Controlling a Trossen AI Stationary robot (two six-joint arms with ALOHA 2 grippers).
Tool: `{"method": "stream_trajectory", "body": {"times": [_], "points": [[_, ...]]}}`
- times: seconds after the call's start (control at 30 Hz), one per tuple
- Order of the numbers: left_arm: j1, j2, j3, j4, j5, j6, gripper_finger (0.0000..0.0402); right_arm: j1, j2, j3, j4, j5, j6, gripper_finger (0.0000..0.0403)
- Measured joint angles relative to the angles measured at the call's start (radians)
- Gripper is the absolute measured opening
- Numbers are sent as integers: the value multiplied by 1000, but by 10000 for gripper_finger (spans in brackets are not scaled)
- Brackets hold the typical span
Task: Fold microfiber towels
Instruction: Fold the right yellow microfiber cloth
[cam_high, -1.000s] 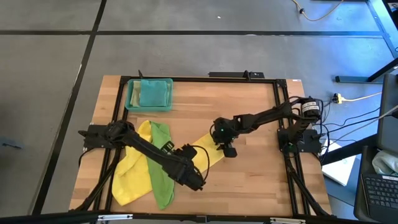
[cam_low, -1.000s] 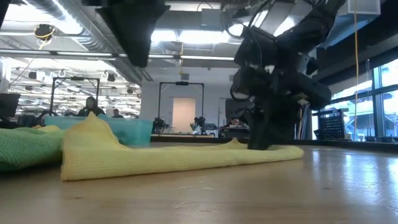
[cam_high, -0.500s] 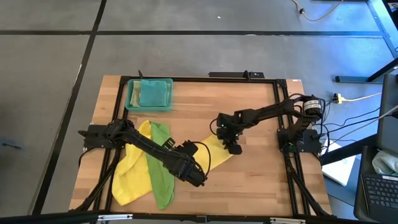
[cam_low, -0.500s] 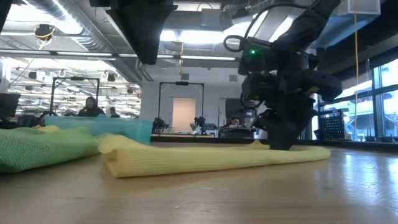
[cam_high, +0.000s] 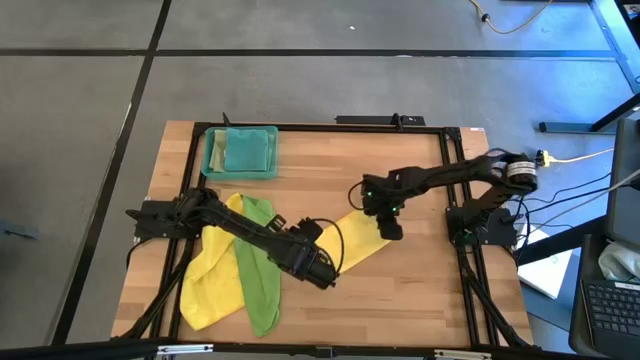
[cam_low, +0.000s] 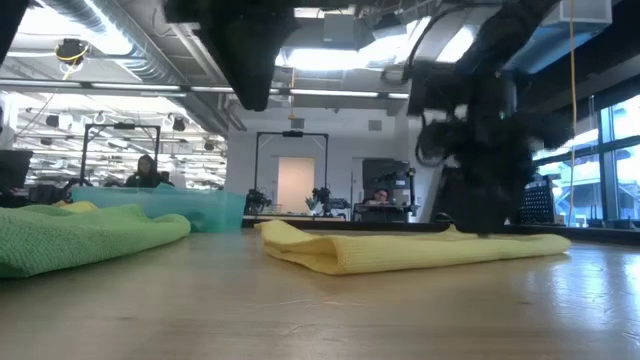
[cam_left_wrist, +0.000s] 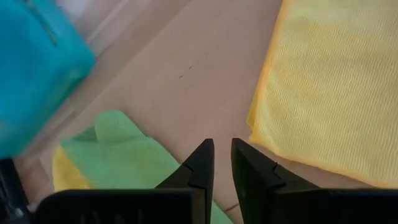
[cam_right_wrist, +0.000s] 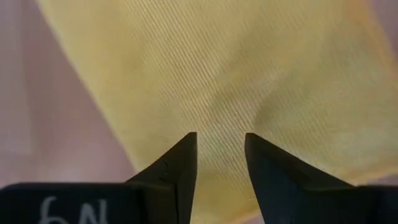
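mid-fold on one soft yellow microfiber towel, lying doubled over near the middle of the wooden worktop, between the two arms. right end effector low over that towel's far end, fingers parted a moderate way with cloth below them, nothing visibly pinched. left end effector well above the table, near the towel's left end, fingers almost closed, a slim gap between them, holding nothing.

next move, by judgement: pick out a loose edge or corner, pinch one layer only, carry it over squarely so the edges meet.

counted: two yellow towels, the second in a heap at the left edge; one bright green towel draped over that heap; one translucent teal rectangular tray at the back left, teal cloth inside. other towels not made out.
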Motion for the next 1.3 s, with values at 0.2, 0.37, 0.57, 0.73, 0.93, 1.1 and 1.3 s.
{"method": "stream_trajectory", "body": {"times": [0.2,0.37,0.57,0.73,0.93,1.1,1.3], "points": [[49,1,131,20,-50,253,47,-5,-204,3,-45,-23,11,137],[88,0,289,151,-55,613,47,4,-341,5,-13,-60,82,137],[201,-5,404,473,307,992,46,33,-381,1,44,-66,269,137],[294,-12,397,502,521,1163,36,81,-381,1,-4,-32,482,137],[347,-38,390,185,550,1379,6,254,-381,0,-13,209,828,137],[349,-202,200,261,597,1463,2,411,-378,1,249,509,1071,137],[358,-536,-360,634,631,1385,2,531,-353,2,387,749,1196,137]]}}
